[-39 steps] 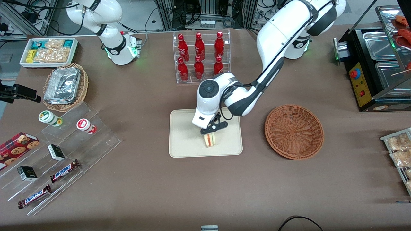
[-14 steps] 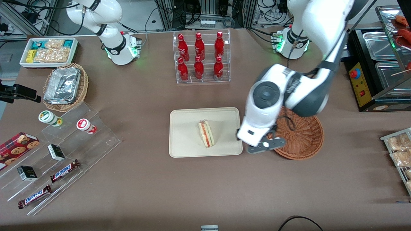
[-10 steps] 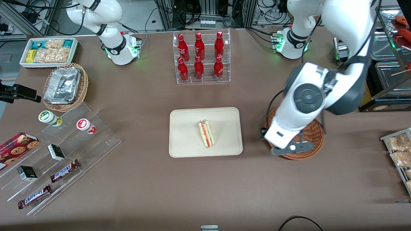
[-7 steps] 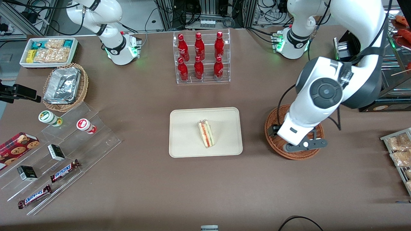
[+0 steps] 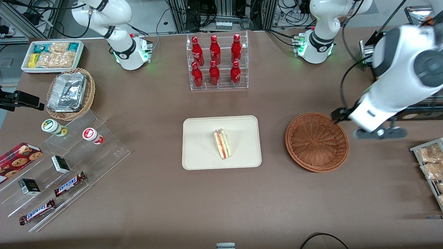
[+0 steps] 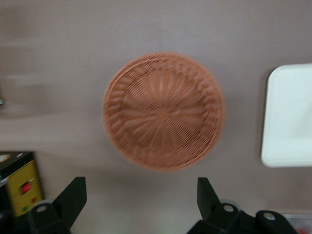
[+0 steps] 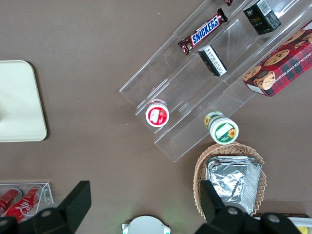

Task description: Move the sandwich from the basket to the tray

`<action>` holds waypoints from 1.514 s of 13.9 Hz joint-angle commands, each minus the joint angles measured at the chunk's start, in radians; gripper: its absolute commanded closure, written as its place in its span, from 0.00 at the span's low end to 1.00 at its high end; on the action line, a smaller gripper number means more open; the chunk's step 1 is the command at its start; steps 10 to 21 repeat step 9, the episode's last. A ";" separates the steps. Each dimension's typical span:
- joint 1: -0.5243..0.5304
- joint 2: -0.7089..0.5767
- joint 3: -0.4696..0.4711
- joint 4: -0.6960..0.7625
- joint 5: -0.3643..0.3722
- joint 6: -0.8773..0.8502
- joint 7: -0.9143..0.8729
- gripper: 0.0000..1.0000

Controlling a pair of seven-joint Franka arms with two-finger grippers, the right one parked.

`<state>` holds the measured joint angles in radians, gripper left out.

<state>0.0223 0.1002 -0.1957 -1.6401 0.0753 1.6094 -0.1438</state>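
In the front view, we are reading "SNICKERS" on two brown bars (image 5: 69, 183) lying on clear acrylic steps (image 5: 69, 162), well away from the gripper (image 5: 380, 133) toward the parked arm's end of the table (image 5: 221, 207). The bottles (image 5: 214, 60) in their clear rack are carrying white script we cannot read. The gripper is hanging above the table just beside the basket (image 5: 317, 141), toward the working arm's end. The sandwich (image 5: 222, 143) is lying on the tray (image 5: 200, 145), well apart from the gripper, with the basket between them. It is showing as a pale cream wedge with red and green layers along its edge.

In the left wrist view, we are seeing the gripper (image 6: 141, 202) with its two dark fingers (image 6: 72, 197) spread wide apart and holding nothing. The basket (image 6: 164, 111), reddish-brown and woven, is sitting below them with nothing in it, and a corner of the tray (image 6: 288, 114) is showing near it.

In the right wrist view, we are again reading "SNICKERS" on a bar (image 7: 202, 31); the red box (image 7: 280, 66) is picturing chocolate-chip cookies.
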 commanded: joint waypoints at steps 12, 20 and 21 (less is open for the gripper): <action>-0.021 -0.172 0.162 0.034 -0.035 -0.243 0.112 0.00; -0.021 -0.172 0.162 0.034 -0.035 -0.243 0.112 0.00; -0.021 -0.172 0.162 0.034 -0.035 -0.243 0.112 0.00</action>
